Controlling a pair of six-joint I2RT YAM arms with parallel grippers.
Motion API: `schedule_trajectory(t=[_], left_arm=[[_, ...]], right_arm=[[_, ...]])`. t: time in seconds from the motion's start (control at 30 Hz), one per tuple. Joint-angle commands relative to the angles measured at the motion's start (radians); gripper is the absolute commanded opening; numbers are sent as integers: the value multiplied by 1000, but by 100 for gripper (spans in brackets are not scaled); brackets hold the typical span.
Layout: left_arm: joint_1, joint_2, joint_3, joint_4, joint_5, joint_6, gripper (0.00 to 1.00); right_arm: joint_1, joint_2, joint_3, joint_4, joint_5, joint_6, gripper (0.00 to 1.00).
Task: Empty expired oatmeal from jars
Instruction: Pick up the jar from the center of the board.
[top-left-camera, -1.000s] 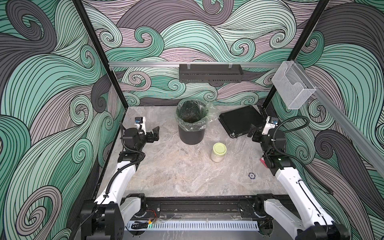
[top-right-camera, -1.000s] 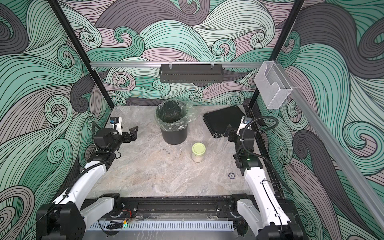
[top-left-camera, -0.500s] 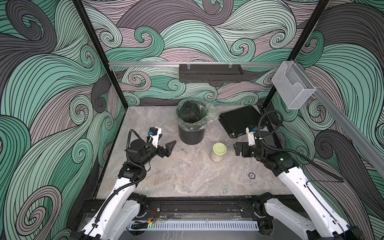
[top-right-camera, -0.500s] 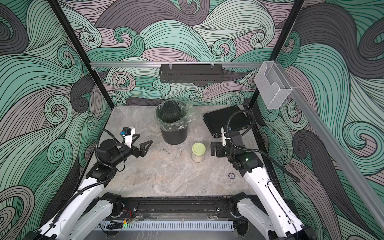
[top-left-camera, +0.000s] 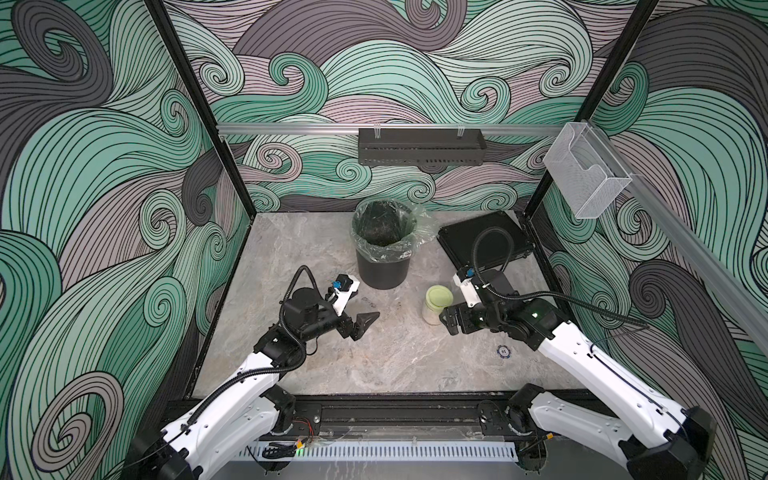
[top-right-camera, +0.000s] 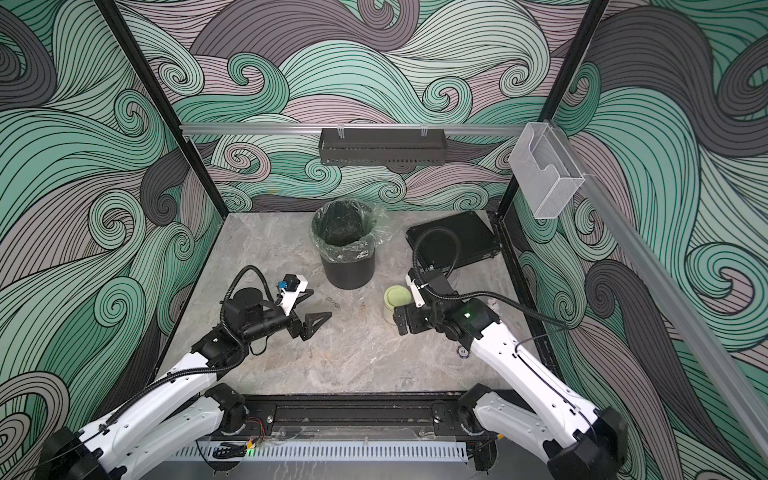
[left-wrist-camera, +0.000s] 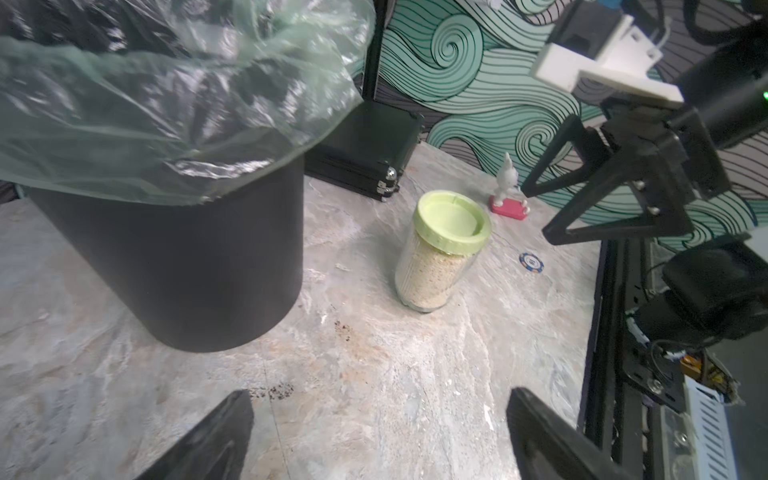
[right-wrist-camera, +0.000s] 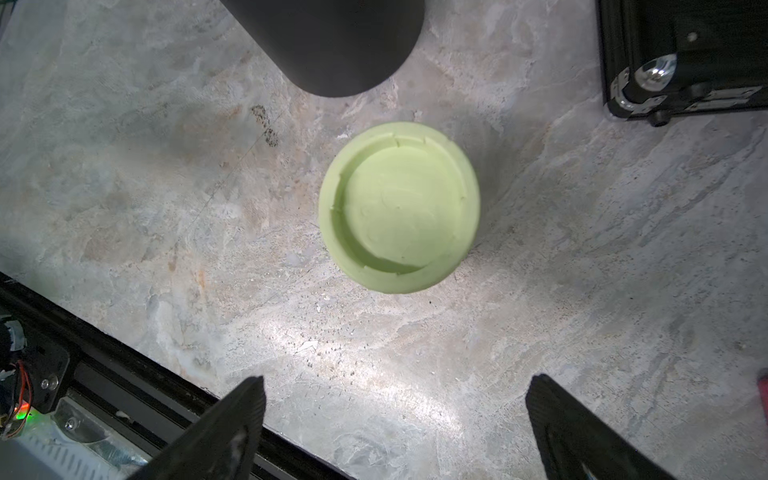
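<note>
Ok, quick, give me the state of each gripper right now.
Left gripper: open, holding nothing.
Right gripper: open, holding nothing; the jar stands ungripped.

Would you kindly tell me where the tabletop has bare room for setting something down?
Free: the marble tabletop between left gripper and jar, and the strip before the front rail. Crowded: back right, where bin, jar, right gripper and black case cluster.

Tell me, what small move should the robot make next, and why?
Probably ease the right end effector onto the jar and grip it: it hangs open close by, the jar stands upright with its lid on, oatmeal inside, and nothing is held.
</note>
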Motion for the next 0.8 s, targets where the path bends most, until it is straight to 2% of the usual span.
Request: schedule_trajectory(t=[0.0, 0.3, 0.53, 0.77], left_arm=[[-28, 36, 5, 67, -22, 33, 95], [-46, 122, 15, 130, -18, 13, 95], [-45, 126, 5, 134, -48, 15, 95], [-46, 151, 4, 147, -40, 19, 95]], right_arm=[[7, 44, 37, 17, 11, 19, 99], [11, 198, 88, 94, 18, -23, 99], [11, 301, 116, 121, 61, -52, 99], [11, 357, 138, 140, 69, -71, 87]])
